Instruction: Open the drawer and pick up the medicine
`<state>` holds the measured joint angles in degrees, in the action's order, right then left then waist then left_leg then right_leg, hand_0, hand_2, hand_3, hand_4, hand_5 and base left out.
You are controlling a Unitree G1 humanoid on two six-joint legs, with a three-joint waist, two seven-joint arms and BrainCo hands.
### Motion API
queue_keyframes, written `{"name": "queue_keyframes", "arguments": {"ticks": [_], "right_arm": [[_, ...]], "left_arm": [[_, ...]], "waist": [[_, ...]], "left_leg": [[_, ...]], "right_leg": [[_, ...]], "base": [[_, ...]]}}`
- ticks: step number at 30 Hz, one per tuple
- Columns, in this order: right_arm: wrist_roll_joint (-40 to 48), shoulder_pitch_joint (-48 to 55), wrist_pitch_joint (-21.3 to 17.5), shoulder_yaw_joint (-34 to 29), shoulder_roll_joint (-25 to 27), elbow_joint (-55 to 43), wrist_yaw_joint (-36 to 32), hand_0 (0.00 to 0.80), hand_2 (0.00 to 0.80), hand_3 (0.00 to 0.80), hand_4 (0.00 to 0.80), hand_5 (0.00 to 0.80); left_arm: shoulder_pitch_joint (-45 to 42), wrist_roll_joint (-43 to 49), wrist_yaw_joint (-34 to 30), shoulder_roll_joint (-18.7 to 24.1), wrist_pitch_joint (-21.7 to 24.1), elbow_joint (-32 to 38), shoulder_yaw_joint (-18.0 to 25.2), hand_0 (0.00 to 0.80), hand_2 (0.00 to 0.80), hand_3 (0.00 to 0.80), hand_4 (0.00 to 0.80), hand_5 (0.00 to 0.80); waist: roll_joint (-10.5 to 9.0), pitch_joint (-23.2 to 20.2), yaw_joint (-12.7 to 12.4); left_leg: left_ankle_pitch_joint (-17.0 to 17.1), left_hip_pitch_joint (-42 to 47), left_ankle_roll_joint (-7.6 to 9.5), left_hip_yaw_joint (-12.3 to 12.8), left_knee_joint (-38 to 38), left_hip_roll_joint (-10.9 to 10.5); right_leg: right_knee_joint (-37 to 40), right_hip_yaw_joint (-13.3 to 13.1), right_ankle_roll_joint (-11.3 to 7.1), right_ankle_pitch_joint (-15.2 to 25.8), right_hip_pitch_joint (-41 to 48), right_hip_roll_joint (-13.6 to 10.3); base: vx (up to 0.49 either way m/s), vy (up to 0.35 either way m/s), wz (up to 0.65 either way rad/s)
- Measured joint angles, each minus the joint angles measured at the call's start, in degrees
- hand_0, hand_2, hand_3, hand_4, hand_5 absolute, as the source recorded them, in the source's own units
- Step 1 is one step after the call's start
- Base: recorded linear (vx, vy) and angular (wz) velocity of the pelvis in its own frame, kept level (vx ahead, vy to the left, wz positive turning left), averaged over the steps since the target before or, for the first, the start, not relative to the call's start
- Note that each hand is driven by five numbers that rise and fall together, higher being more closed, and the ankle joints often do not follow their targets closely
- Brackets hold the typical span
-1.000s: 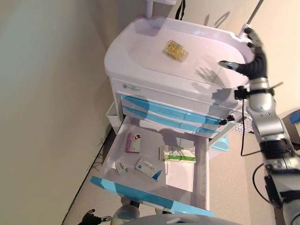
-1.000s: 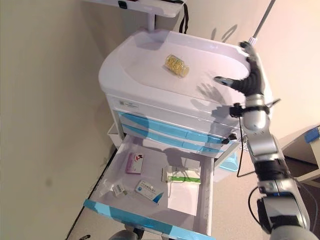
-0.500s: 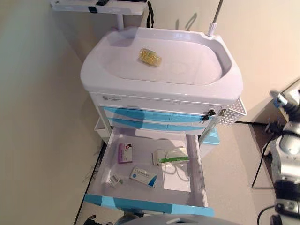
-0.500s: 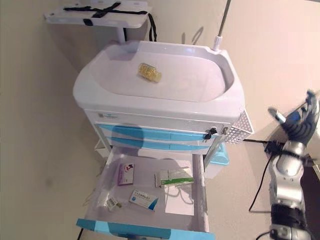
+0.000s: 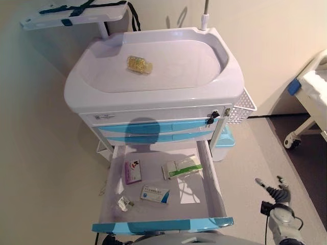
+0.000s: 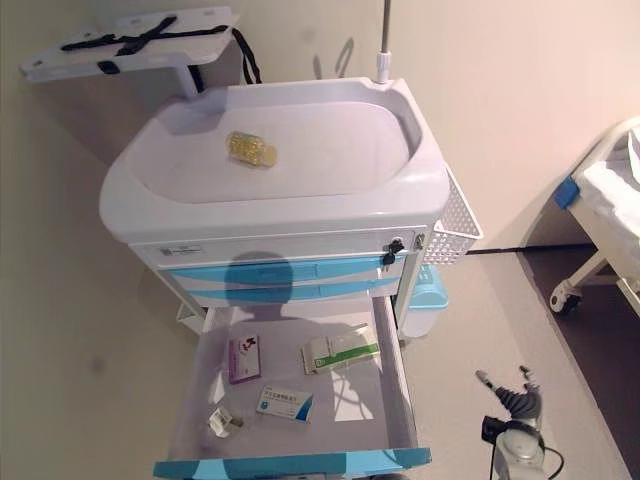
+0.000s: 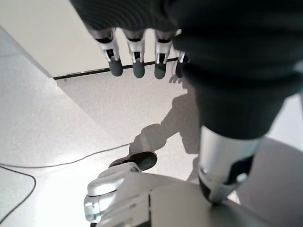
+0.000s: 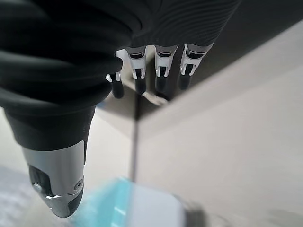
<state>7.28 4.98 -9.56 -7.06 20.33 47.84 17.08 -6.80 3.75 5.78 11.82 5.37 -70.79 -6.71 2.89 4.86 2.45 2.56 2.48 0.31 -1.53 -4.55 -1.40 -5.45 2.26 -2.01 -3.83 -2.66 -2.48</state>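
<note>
The cart's bottom drawer (image 5: 214,190) stands pulled open. In it lie a purple-and-white medicine box (image 5: 133,171), a green-and-white box (image 5: 181,167), a blue-and-white box (image 5: 155,194) and a small packet (image 5: 124,203). A clear bottle of yellow capsules (image 5: 139,64) lies on its side on the cart's white top (image 5: 204,87). My right hand (image 5: 276,190) is low at the right above the floor, well clear of the drawer, open and empty. My left hand (image 7: 180,52) shows in its wrist view and at the bottom edge of the head view, fingers straight and empty, over the floor.
A white mesh basket (image 5: 240,109) hangs on the cart's right side, with a light blue bin (image 5: 225,143) below it. A pole (image 5: 205,14) and a side shelf (image 5: 76,12) rise at the back. A wheeled bed (image 5: 312,88) stands at the right. A wall runs close along the left.
My right hand has come away from the cart top and dropped to low at the right, near the floor. The camera has shifted. The drawer and the medicines have not moved.
</note>
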Motion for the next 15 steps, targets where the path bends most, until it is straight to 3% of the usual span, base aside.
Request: {"name": "queue_keyframes", "arguments": {"ticks": [7, 15], "right_arm": [[-4.0, -1.3, 2.4, 6.0, 0.0, 18.2, -3.9, 0.000, 0.000, 0.000, 0.000, 0.000], [-7.8, -4.8, 3.2, 10.4, 0.8, 20.3, -5.7, 0.000, 0.000, 0.000, 0.000, 0.000]], "left_arm": [[0.9, 0.0, 0.1, 1.0, 0.4, 0.1, -2.1, 0.000, 0.000, 0.000, 0.000, 0.000], [5.3, -0.1, 0.1, 2.8, 0.7, 3.7, -5.5, 0.000, 0.000, 0.000, 0.000, 0.000]], "waist": [[-0.49, 2.4, -0.1], [-0.52, 8.6, -0.2]], "left_leg": [[-0.7, -0.3, -0.66, 0.9, 1.3, 0.2], [-2.6, -8.0, -1.61, 0.0, 10.6, -0.5]], "right_leg": [[-6.6, -0.1, 0.78, -2.7, -3.3, -0.1], [-15.4, 0.5, 1.90, -5.2, -10.0, -0.9]], "base": [[-0.016, -0.028, -0.09], [-0.104, -0.033, 0.07]]}}
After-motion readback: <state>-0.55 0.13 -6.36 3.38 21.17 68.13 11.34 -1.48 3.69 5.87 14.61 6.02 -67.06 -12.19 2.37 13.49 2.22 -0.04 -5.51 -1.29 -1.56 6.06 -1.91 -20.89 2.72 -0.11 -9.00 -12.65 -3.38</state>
